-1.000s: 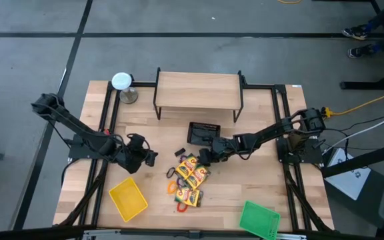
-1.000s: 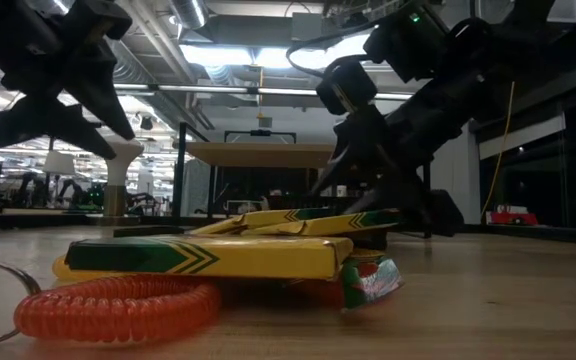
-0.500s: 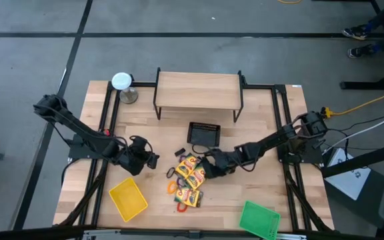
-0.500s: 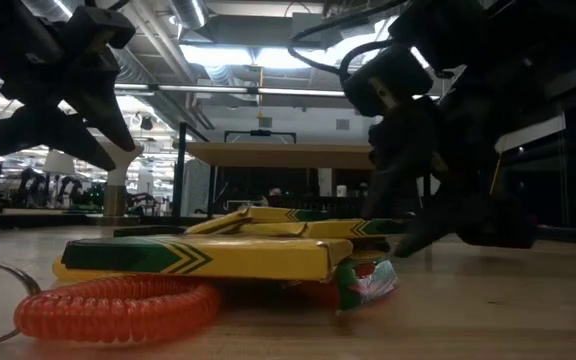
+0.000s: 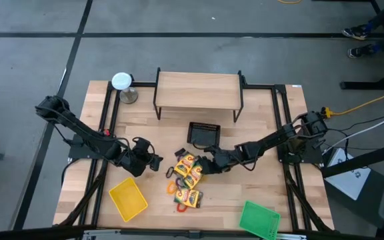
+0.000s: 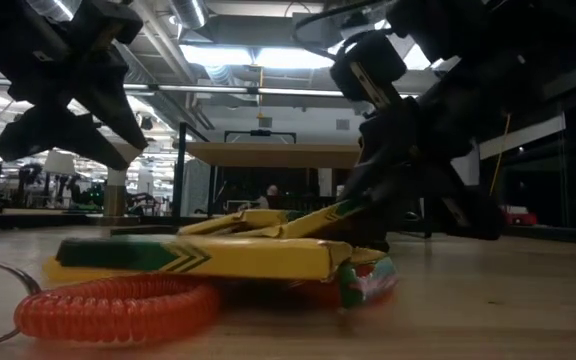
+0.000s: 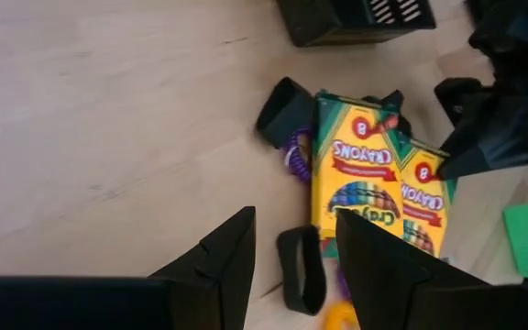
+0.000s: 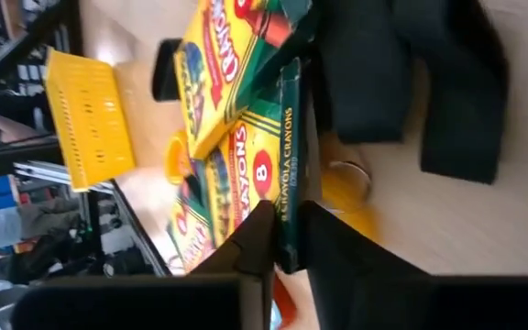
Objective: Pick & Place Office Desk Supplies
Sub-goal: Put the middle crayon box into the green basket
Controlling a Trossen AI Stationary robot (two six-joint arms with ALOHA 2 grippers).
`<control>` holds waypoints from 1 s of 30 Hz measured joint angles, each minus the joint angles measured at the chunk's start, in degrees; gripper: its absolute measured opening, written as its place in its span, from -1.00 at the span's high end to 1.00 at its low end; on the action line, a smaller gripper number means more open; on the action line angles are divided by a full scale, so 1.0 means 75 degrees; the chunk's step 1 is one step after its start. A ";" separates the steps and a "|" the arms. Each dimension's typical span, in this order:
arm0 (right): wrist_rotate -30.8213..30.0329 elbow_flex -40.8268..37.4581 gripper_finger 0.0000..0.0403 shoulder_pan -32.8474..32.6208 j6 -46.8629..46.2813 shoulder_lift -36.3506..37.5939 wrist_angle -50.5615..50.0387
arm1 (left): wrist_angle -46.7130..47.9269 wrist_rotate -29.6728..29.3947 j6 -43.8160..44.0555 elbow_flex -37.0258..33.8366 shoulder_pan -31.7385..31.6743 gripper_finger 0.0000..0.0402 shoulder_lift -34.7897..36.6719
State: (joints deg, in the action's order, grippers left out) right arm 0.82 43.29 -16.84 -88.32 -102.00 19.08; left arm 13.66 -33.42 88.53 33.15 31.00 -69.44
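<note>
Several flat yellow crayon packs lie piled at the table's middle, with a red coil ring, a purple ring and black clips around them. My right gripper reaches in from the right and is shut on one pack. My left gripper hovers open just left of the pile, nothing between its fingers. A black band lies on the table below it. My right gripper pinches one crayon pack by its narrow green edge, one finger on each broad face. The fingers come slanting down from the table's right. The pack's held end is tilted up; its other end rests on the pile.
A black mesh basket stands just behind the pile, and a wooden shelf behind that. A yellow tray sits near left, a green tray near right. A white-topped round object stands at the far left.
My right gripper has moved a little toward the near edge, at the pile's edge, and has taken hold of one pack. That pack's right end now stands tilted up, while its other end stays on the pile.
</note>
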 joint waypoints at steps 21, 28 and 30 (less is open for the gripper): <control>-0.1050 0.0000 0.87 -0.1303 -0.0769 0.1552 -0.0238 | 0.0041 -0.0306 -0.0493 0.0000 0.0002 0.25 0.0002; -0.1944 0.0000 0.87 -0.1941 -0.1270 0.2930 -0.2021 | 0.0040 -0.0175 -0.0501 0.0000 0.0003 0.25 0.0002; -0.2577 0.0000 0.87 -0.2329 -0.1687 0.3372 -0.2511 | 0.0039 -0.0181 -0.0499 0.0000 0.0001 0.25 0.0002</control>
State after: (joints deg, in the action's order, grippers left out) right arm -18.51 43.29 -34.31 -100.97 -76.71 0.24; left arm 13.95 -34.78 84.78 33.15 31.01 -69.43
